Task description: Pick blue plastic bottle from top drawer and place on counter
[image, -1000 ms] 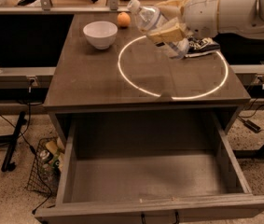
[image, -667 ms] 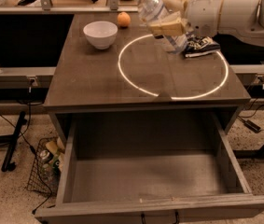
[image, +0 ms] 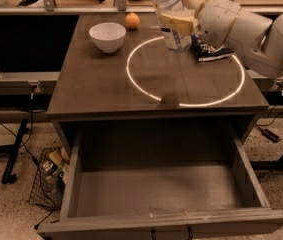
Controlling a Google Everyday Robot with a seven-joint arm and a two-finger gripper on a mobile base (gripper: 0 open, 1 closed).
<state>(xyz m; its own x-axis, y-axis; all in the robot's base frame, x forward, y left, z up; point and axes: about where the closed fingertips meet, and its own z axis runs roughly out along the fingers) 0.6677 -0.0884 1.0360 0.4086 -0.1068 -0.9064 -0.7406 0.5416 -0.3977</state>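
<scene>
The blue plastic bottle [image: 172, 19] is clear with a pale label. My gripper [image: 180, 15] is shut on it and holds it nearly upright above the counter [image: 96, 79], over the far part of the glowing white circle [image: 146, 86]. The bottle's base hangs a little above the surface. Its cap is cut off at the top edge. The arm reaches in from the right. The top drawer [image: 156, 191] is pulled open at the front and holds nothing.
A white bowl [image: 107, 36] and an orange [image: 132, 20] stand at the far left of the counter. A dark snack bag [image: 212, 52] lies behind the gripper. A wire basket with trash [image: 48, 176] stands on the floor at the left.
The gripper has carried the bottle up and towards the back of the counter, and the bottle has turned from tilted to nearly upright.
</scene>
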